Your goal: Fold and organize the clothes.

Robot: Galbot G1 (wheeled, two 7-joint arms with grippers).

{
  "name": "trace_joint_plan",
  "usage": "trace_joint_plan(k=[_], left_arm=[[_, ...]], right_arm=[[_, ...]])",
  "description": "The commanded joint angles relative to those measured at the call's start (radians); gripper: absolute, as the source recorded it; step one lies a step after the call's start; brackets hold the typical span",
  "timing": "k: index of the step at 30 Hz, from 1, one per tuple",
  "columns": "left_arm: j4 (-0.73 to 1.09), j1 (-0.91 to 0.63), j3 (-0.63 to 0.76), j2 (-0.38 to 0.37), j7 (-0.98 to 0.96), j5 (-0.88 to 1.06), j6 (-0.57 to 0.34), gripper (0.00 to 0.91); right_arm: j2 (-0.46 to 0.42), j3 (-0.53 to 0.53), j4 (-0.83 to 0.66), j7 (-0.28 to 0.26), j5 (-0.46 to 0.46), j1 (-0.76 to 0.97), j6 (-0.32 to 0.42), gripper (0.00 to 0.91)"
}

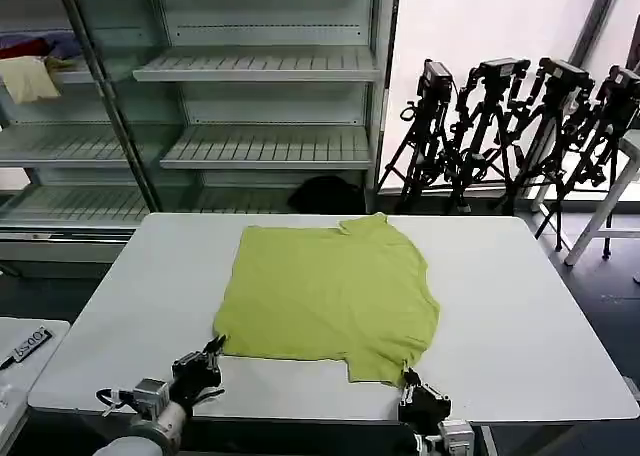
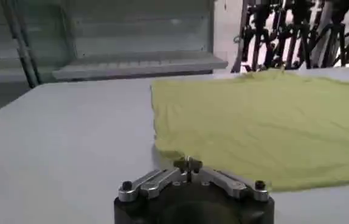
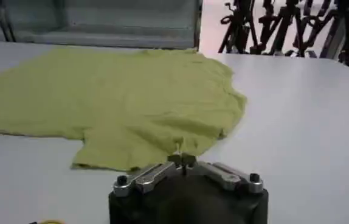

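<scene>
A lime T-shirt (image 1: 330, 286) lies spread flat on the white table (image 1: 530, 316), neck toward the right. My left gripper (image 1: 212, 349) sits at the shirt's near left corner, with its jaws closed on the hem (image 2: 188, 163). At the near right sleeve corner is my right gripper (image 1: 408, 376), shut, with a small pinch of fabric rising at its tips (image 3: 182, 159). The shirt (image 2: 266, 122) stretches away from the left gripper. In the right wrist view the shirt (image 3: 120, 103) lies slightly wrinkled near the sleeve.
Metal shelves (image 1: 260, 146) stand behind the table, with cream, red and purple garments (image 1: 30, 71) on an upper left shelf. A black lump (image 1: 325, 194) lies on the floor by the far edge. Several camera tripods (image 1: 520, 126) stand at the back right. A small side table (image 1: 25, 351) is at the left.
</scene>
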Motion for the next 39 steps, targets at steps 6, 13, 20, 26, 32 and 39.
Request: trace_joint_plan(k=[6,13,20,26,32,39], left_arm=[[0.014,-0.119,-0.001,-0.039,0.008,-0.030,0.033,0.000],[0.049,-0.178,0.009,-0.047,-0.014,-0.069,0.017,0.000],[0.090,-0.250,0.019,-0.067,-0.034,-0.061,0.029,0.000],[0.112,-0.288,0.019,-0.064,-0.048,-0.044,0.038,0.000],[0.144,-0.319,0.019,-0.058,-0.047,-0.028,0.045,0.000],[0.216,-0.345,0.050,-0.065,-0.032,0.018,0.047,0.000]], right_arm=[[0.007,0.050,-0.006,-0.010,0.023,0.143,-0.017,0.000],[0.001,0.056,-0.037,-0.012,0.029,0.237,-0.073,0.000],[0.004,0.028,-0.080,-0.033,0.007,0.283,-0.090,0.000],[0.006,0.003,-0.120,-0.031,-0.002,0.326,-0.098,0.000],[0.008,-0.012,-0.172,-0.025,-0.021,0.383,-0.104,0.000],[0.005,-0.016,-0.261,-0.029,-0.040,0.463,-0.106,0.000]])
